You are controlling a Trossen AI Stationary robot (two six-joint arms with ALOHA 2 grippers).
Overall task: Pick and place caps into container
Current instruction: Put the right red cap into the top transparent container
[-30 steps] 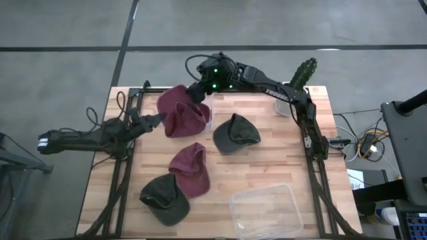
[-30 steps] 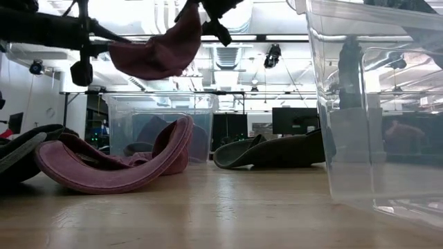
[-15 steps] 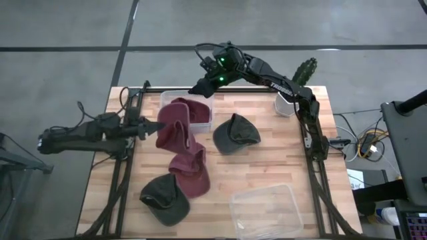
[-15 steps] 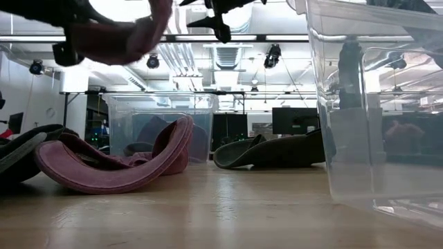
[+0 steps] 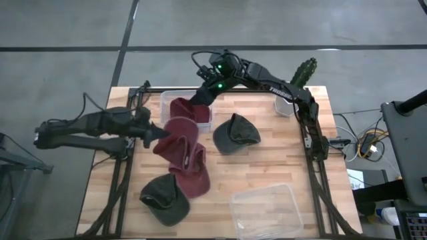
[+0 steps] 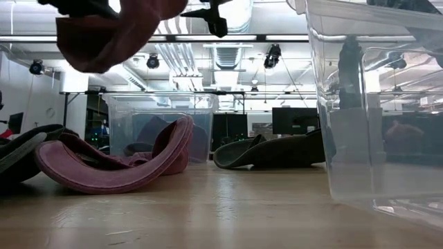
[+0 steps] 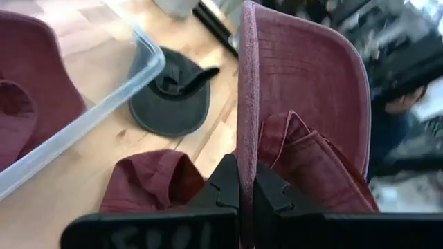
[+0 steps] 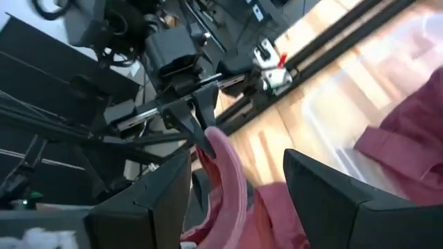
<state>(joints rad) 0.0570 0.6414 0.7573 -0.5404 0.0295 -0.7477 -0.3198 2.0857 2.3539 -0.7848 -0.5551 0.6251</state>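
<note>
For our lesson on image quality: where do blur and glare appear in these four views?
Low view: bright ceiling lights wash out the top; the near clear container distorts what lies behind it. Left wrist view: the room beyond the held maroon cap is blurred. Right wrist view: background soft. High view: even light.

- overhead shot is evenly lit, soft shadows only
- low cam blown out by ceiling lights (image 6: 228, 14)
- my wrist views blur toward the background

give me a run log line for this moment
left gripper: shut on maroon cap, held up | right gripper: open over container | container: one maroon cap inside
</note>
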